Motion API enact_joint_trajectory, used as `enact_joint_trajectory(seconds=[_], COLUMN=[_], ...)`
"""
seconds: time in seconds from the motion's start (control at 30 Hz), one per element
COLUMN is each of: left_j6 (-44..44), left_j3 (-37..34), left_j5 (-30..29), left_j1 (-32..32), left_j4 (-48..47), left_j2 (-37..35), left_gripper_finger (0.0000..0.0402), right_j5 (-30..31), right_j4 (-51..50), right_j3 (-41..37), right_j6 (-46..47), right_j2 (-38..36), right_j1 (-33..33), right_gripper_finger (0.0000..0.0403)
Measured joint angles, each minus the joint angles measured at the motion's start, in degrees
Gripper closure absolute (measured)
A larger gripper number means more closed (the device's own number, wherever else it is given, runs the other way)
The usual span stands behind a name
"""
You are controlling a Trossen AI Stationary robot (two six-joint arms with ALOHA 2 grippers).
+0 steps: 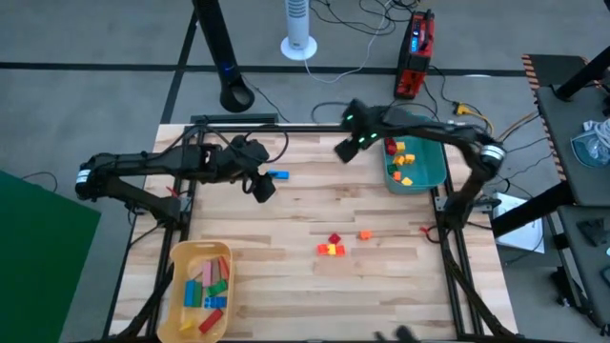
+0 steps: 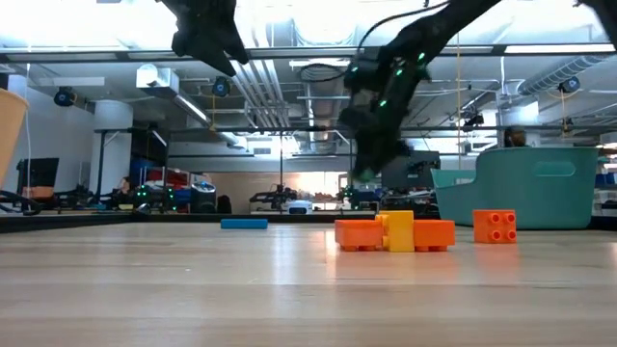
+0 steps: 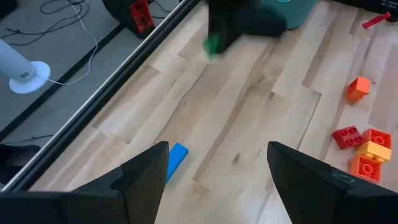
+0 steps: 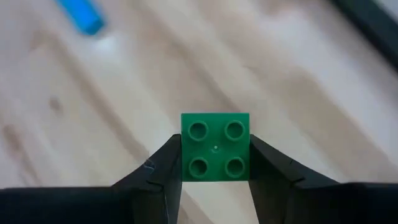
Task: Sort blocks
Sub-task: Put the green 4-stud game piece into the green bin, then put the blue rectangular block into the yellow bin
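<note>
The right gripper (image 4: 215, 163) pinches a green block (image 4: 215, 147), a square piece with four round studs on its face, one finger pressed against each side. Only the right wrist view shows those studs; in the high view the same block is hidden by the right gripper (image 1: 347, 149), held above the table just beside the teal bin (image 1: 435, 173), on the side toward the table's middle.

A blue block (image 1: 278, 175), a short flat bar, lies on the wood farther from the teal bin, close to the left gripper (image 1: 264, 188). The left wrist view shows that gripper's fingers (image 3: 144, 178) spread wide with nothing between them, the blue block (image 3: 177, 158) just past one fingertip.

Well apart from the teal bin, toward the table's front, sits a cluster of red, yellow and orange blocks (image 1: 332, 246) with a single orange block (image 1: 365, 234) near it. The low view shows the cluster as orange pieces flanking a yellow one; its red part is hidden there. More blocks lie inside the teal bin, visible only from above, since the low view shows just its wall (image 2: 536, 185). The yellow tray (image 1: 180, 257) at the front corner farthest from the bin holds several bars in pink, green, red and blue; their exact number is hard to make out.
</note>
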Motion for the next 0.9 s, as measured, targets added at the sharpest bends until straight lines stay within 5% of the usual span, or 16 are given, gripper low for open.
enact_joint_trajectory(seconds=[0.33,0.57,0.9], left_j6=[2.5,2.8,2.5], left_j3=[0.0,0.0,0.0], left_j5=[4.7,6.1,7.4], left_j1=[2.0,3.1,4.9], left_j4=[4.6,8.8,12.6], left_j2=[0.0,0.0,0.0], left_gripper_finger=[0.0143,0.0143,0.0143], right_j5=[15.5,23.1,24.5], right_j4=[-17.8,-21.3,-20.8], right_j3=[-1.4,-4.9,-7.0], right_j6=[10.3,13.6,16.3], right_j2=[-16.6,-21.8,-21.2], right_j1=[-11.6,-17.1,-17.5], right_gripper_finger=[0.0271,0.0271,0.0112])
